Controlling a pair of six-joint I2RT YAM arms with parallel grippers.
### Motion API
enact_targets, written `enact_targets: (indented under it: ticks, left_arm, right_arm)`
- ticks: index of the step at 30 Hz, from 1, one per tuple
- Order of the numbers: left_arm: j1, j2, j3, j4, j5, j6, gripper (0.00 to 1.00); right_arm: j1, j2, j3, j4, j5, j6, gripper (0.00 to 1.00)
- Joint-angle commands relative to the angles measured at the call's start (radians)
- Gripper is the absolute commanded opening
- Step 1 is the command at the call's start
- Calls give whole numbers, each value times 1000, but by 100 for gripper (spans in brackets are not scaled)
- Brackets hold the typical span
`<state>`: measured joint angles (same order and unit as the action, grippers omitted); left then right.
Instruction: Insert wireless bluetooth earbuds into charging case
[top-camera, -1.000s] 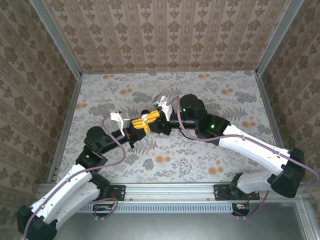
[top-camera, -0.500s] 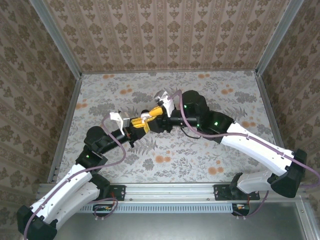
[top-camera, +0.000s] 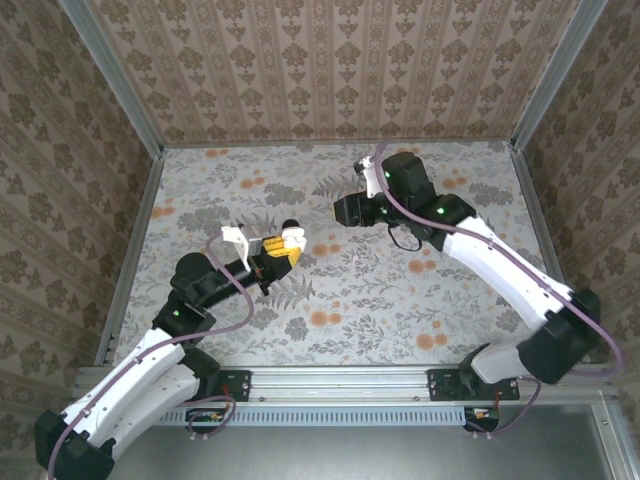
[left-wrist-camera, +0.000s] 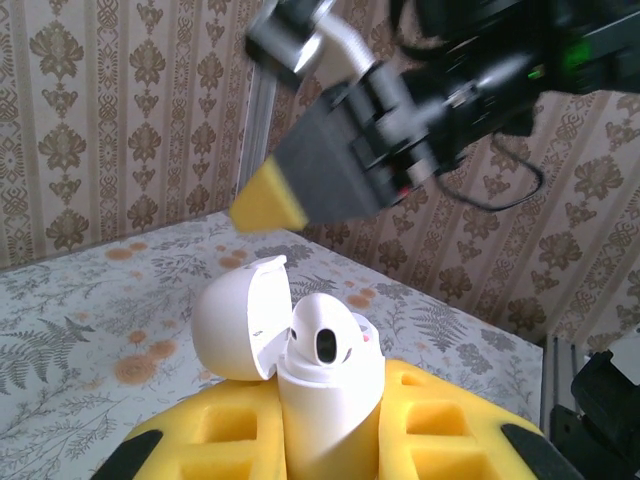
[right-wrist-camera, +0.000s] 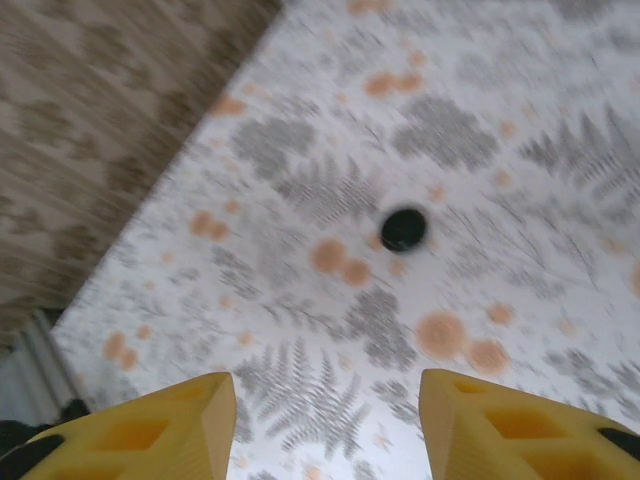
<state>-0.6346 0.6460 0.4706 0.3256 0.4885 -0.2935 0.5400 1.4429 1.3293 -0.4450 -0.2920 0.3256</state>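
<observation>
White rounded plastic charging case (left-wrist-camera: 325, 420) is seen smooth and glossy, its flipped-open lid (left-wrist-camera: 235, 320) likewise; the white domed inner part (left-wrist-camera: 342, 315) is glossy plastic marked with a dark oval spot. Pads (left-wrist-camera: 440, 430) of the left gripper (left-wrist-camera: 325, 435), clamped on the case, are read as yellow foam, matt, with square pockets; the same yellow foam is noted on fingers (right-wrist-camera: 150, 430) of the parted right gripper (right-wrist-camera: 322, 388). Small black rounded piece (right-wrist-camera: 403, 228) is blurred, finish not readable. Floral-printed table cover (top-camera: 400, 300) is taken as matt paper; brown patterned walls (top-camera: 350, 60) as matt wallpaper. Grey frame rails (top-camera: 340, 380) are brushed metal. White arm shells (top-camera: 130, 375) are smooth plastic, black joints (top-camera: 200, 280) matt plastic.
</observation>
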Motion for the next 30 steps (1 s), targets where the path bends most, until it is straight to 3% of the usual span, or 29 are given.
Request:
enact_targets:
  ticks: [1,13,30]
  left_arm:
    - [0,-1,-9,-3,-10,27,0]
    - [2,60,-14,5,-11,51,0]
    - [24,98,-21,26,4,59,0]
  right_arm:
    - [-50,105,-13,-133,-45,25,47]
    - [-72,441,65,-258,3,52,36]
    - [-60,572,108,-274,60,86,37]
